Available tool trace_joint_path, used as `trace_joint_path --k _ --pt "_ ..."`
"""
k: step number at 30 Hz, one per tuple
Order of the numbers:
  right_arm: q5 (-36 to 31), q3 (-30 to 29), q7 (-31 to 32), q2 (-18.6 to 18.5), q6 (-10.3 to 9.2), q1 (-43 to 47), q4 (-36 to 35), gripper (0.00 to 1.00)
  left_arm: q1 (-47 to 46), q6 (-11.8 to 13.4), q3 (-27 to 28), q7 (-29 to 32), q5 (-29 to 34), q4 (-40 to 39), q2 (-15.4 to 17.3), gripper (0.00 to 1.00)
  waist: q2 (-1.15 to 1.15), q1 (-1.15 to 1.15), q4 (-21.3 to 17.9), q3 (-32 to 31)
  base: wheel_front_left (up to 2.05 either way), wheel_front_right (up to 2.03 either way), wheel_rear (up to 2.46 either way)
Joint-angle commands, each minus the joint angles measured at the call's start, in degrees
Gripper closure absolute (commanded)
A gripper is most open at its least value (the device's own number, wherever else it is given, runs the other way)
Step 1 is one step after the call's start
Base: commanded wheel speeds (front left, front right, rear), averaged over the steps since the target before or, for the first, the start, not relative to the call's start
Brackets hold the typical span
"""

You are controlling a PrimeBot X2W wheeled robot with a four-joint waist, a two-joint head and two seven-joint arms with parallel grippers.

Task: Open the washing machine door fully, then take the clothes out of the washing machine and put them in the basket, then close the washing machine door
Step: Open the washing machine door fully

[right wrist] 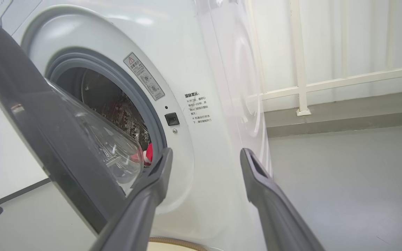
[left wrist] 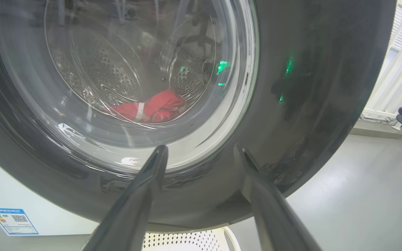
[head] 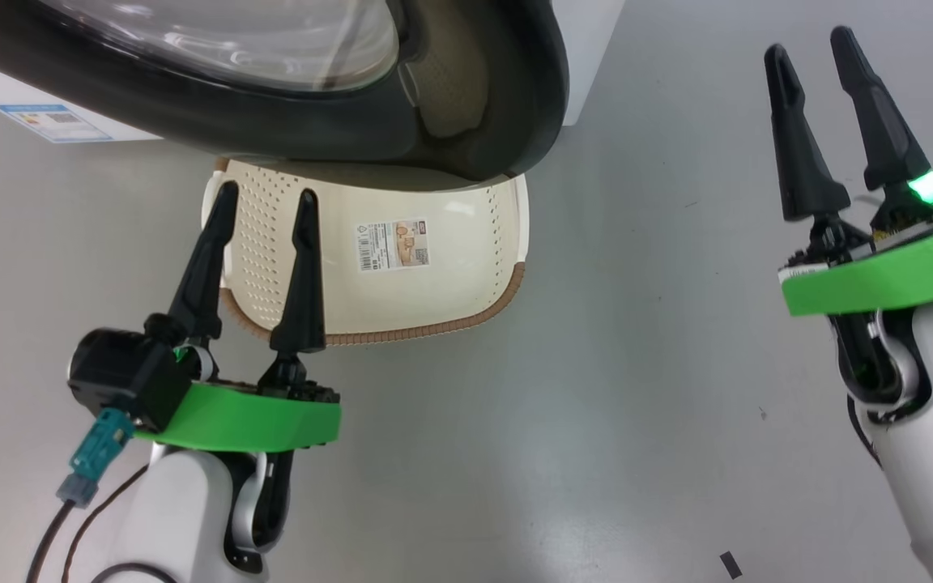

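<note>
The washing machine door (head: 288, 97), black-rimmed with a clear glass bowl, stands partly open and hangs over the cream basket (head: 450, 243) on the floor. In the right wrist view the door (right wrist: 40, 115) is swung a little away from the white washing machine (right wrist: 194, 69), showing its grey ring and drum. Red clothes (left wrist: 152, 106) with a white stripe lie in the drum, seen through the glass, and a red bit (right wrist: 148, 153) peeks past the door edge. My left gripper (head: 266, 194) is open over the basket's left side. My right gripper (head: 811, 40) is open at the far right, holding nothing.
A blue label (head: 53, 121) sits on the machine's white front. Grey floor (head: 596, 405) spreads between and before both arms. A white railing (right wrist: 326, 83) and wall run behind the machine on its right. The empty basket's rim (left wrist: 187, 240) shows under the door.
</note>
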Motion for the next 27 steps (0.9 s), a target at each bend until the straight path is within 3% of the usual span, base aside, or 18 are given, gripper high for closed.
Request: trace_joint_path --k 1,16,27 --pt "-2.1 -0.4 -0.3 0.7 0.03 2.7 -2.7 0.0 0.9 0.5 1.5 -0.5 0.3 -1.9 1.1 0.0 0.0 0.0 0.2 0.0 0.0 0.0 0.0" --pt "-20.9 -2.7 -0.3 3.8 0.03 13.6 -12.4 0.0 2.0 1.0 1.3 -0.5 1.7 -3.3 1.1 0.0 0.0 0.0 0.3 -0.3 0.0 0.0 0.0" --pt "-23.2 -3.1 -0.3 6.0 0.03 16.2 -13.8 0.0 2.9 1.2 1.3 -0.5 2.1 -3.3 1.1 0.0 0.0 0.0 0.3 -0.8 0.0 0.0 0.0"
